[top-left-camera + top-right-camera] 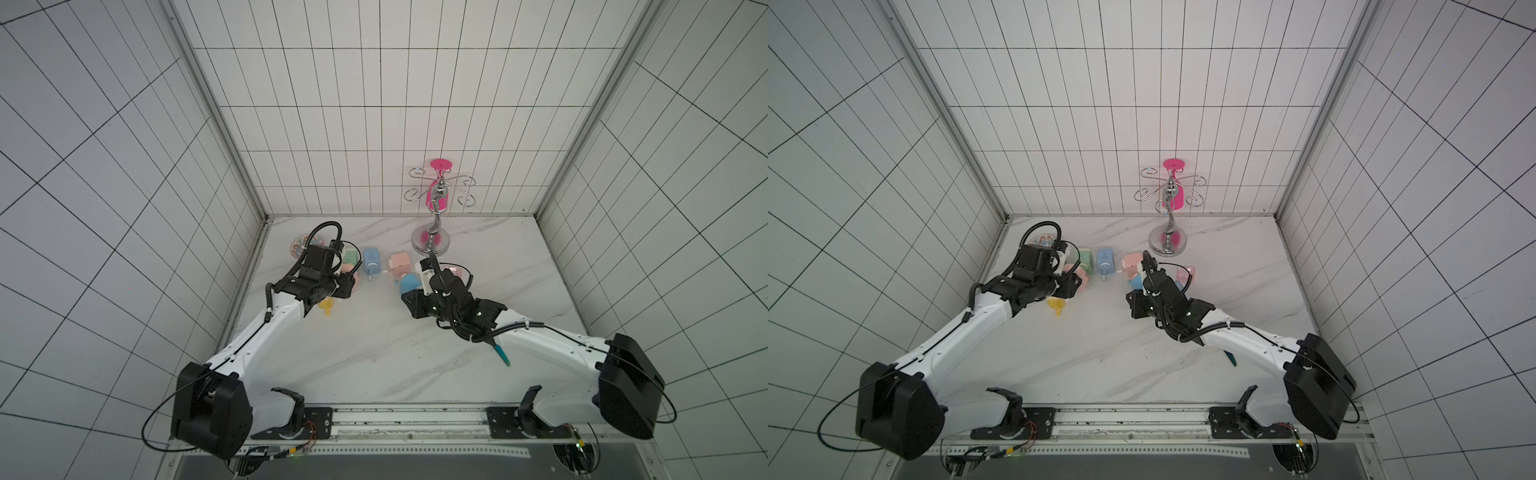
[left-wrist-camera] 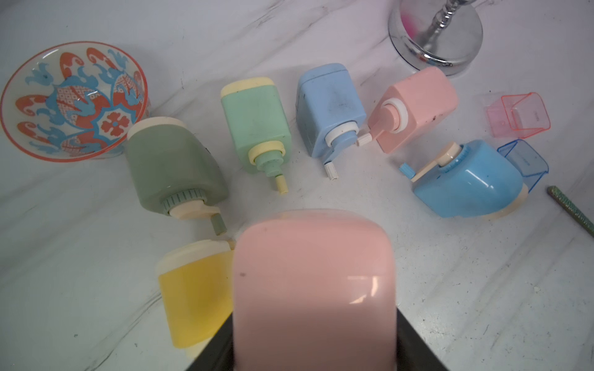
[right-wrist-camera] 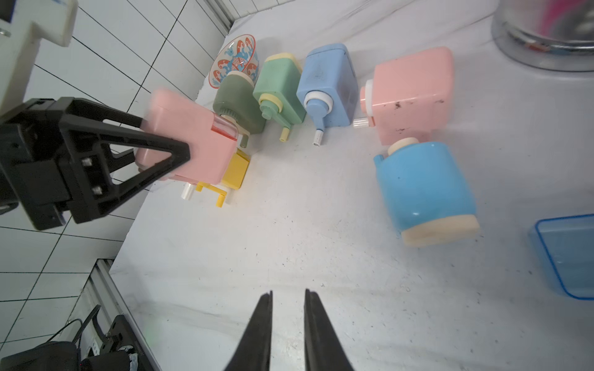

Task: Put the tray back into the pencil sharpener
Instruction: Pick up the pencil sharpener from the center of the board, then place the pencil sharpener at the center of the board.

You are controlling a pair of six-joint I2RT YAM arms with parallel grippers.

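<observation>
Pink pencil sharpener [image 3: 205, 151] is pinched by left gripper [image 3: 170, 144] and held over table [image 3: 289, 225] near its left edge. Red tray [image 3: 225, 128] sits in the end turned toward right gripper [image 3: 288, 298], apparently seated. Right jaws are slightly apart, empty.

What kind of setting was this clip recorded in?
Probably a robot data-collection booth, not a home or office: white gridded wall panels enclose a marble-look tabletop, and coloured pencil sharpeners lie laid out as props.

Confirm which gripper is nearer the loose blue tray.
Right. The right gripper hangs close beside the blue tray; the left gripper is far off, holding a pink sharpener.
</observation>
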